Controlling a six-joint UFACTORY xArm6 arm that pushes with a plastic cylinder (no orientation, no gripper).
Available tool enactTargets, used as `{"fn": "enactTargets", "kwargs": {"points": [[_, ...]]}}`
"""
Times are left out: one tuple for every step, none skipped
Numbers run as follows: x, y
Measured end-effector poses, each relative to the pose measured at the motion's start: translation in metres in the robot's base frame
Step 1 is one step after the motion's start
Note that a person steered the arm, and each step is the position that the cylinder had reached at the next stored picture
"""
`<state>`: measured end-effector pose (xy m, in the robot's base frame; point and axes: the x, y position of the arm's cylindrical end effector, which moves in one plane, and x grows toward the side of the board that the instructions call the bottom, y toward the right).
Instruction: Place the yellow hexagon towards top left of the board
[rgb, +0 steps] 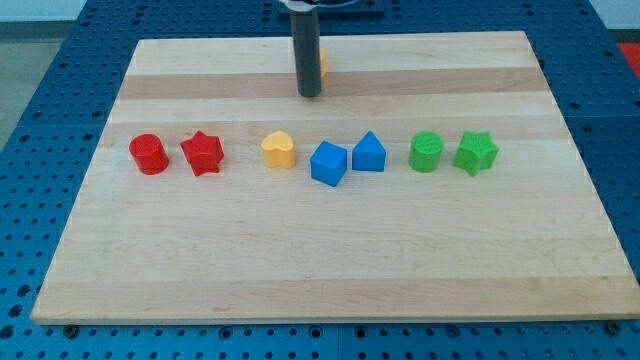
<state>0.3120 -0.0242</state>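
Observation:
The yellow hexagon (323, 62) is near the board's top middle, mostly hidden behind my rod; only its right edge shows. My tip (309, 95) rests on the board just in front of and to the left of that block, close to it; I cannot tell if it touches. The other blocks lie in a row across the middle of the board, well below my tip.
Wooden board (330, 270) on a blue pegboard table. Row from the view's left: red cylinder (148, 154), red star (202, 153), yellow heart (279, 149), blue cube (328, 163), blue triangle block (368, 152), green cylinder (426, 152), green star (476, 152).

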Motion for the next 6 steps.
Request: {"fn": "enactTargets", "kwargs": {"points": [[0.0, 0.008], [-0.016, 0.008], [-0.051, 0.009], [-0.063, 0.022], [-0.063, 0.043], [-0.063, 0.059]]}}
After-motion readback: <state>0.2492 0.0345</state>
